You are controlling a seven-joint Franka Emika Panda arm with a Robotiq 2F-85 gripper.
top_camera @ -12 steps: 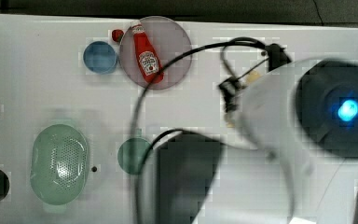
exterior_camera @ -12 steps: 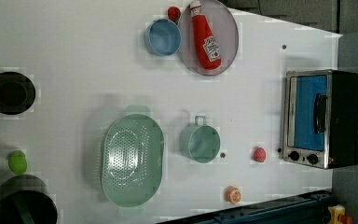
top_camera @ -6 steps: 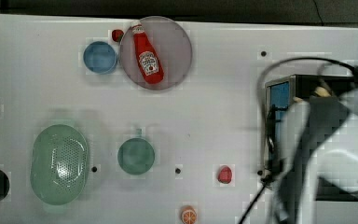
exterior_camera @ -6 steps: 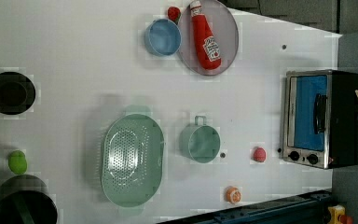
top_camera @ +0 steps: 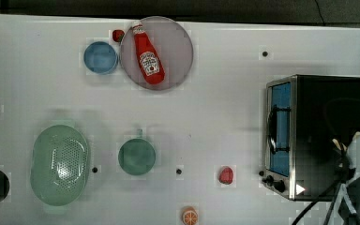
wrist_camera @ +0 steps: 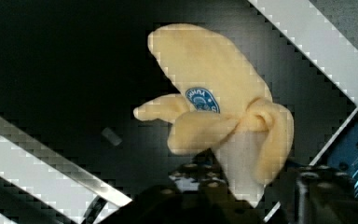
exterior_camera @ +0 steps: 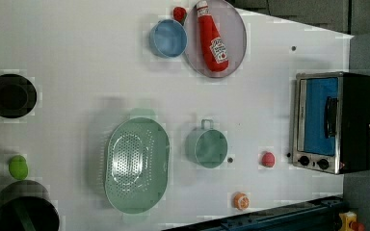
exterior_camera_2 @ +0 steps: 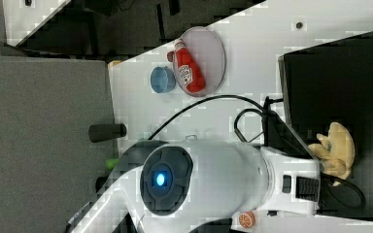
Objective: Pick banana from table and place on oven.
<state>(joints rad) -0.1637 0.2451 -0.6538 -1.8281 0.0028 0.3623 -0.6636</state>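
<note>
1 banana [wrist_camera: 223, 98] (part-peeled) over 1 oven [top_camera: 328, 108] | my gripper [wrist_camera: 233, 186]: grip state unclear | 1 table [top_camera: 225, 117]

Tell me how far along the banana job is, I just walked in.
The pick looks done: the banana is off the table and, in the right view, over the oven's black top beside the arm's wrist. The placing is in hand. Whether the banana already rests on the top or is still carried, I cannot tell. Left: letting go, if not yet done, and drawing the arm clear.
</note>
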